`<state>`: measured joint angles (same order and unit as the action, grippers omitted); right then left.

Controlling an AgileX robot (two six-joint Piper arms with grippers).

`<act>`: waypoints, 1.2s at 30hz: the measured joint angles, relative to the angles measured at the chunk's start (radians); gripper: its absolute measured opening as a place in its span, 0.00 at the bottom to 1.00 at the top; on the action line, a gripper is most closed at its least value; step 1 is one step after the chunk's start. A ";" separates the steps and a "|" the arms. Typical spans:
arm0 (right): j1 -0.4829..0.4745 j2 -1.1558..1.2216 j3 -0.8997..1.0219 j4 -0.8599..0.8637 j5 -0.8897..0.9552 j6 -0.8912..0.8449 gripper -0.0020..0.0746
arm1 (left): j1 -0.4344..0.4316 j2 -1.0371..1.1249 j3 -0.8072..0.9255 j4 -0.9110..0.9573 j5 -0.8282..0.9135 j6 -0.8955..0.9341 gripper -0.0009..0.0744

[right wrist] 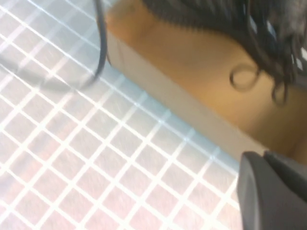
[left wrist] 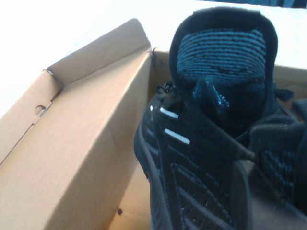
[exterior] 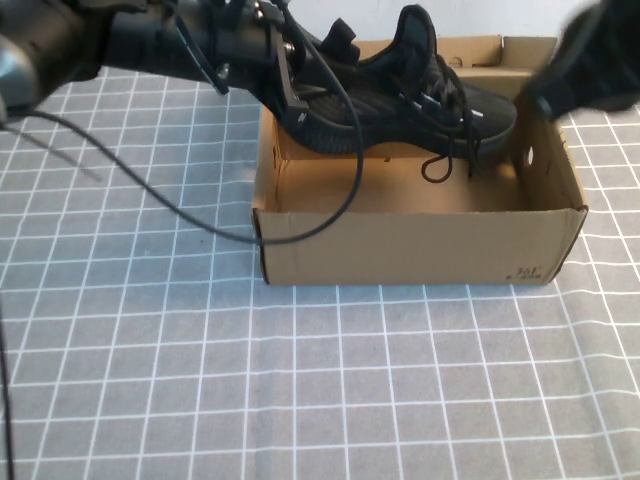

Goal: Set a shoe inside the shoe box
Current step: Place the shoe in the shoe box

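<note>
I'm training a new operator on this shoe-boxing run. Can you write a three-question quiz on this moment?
1. True or false: the shoe already lies flat on the floor of the shoe box.
2. Which gripper is at the shoe's heel end: A) left gripper B) right gripper?
3. Fill in: loose laces dangle from the shoe into the ____.

Key
1. False; it is held above the open box, toe toward the robot's right.
2. A; the right gripper is by the box's right wall.
3. Box.

High view overlooks table (wrists close), all sharing shoe box [exterior: 420, 240].
</note>
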<state>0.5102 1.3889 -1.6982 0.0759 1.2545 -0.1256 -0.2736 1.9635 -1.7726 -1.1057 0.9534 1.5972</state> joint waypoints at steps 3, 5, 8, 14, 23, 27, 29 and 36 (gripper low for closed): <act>0.000 -0.052 0.092 -0.030 -0.009 0.036 0.01 | 0.009 0.095 -0.101 -0.010 0.043 0.011 0.07; 0.000 -0.082 0.131 -0.033 -0.015 0.049 0.01 | 0.012 0.152 -0.156 -0.011 0.068 0.019 0.07; 0.000 -0.123 0.168 -0.033 -0.035 0.063 0.01 | 0.014 0.245 -0.241 -0.016 0.106 0.025 0.07; 0.000 -0.162 0.176 -0.033 -0.045 0.079 0.01 | 0.014 0.375 -0.382 -0.046 0.165 0.027 0.07; 0.000 -0.162 0.176 -0.020 -0.046 0.089 0.01 | 0.014 0.448 -0.456 -0.061 0.168 0.048 0.07; 0.000 -0.162 0.176 -0.020 -0.046 0.090 0.01 | 0.014 0.475 -0.458 -0.062 0.168 0.055 0.07; 0.000 -0.162 0.176 -0.020 -0.046 0.090 0.01 | 0.014 0.485 -0.458 -0.062 0.166 0.055 0.07; 0.000 -0.162 0.176 -0.020 -0.022 0.090 0.01 | 0.014 0.493 -0.458 -0.062 0.111 0.056 0.07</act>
<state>0.5102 1.2270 -1.5220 0.0560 1.2330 -0.0353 -0.2596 2.4567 -2.2307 -1.1675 1.0643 1.6529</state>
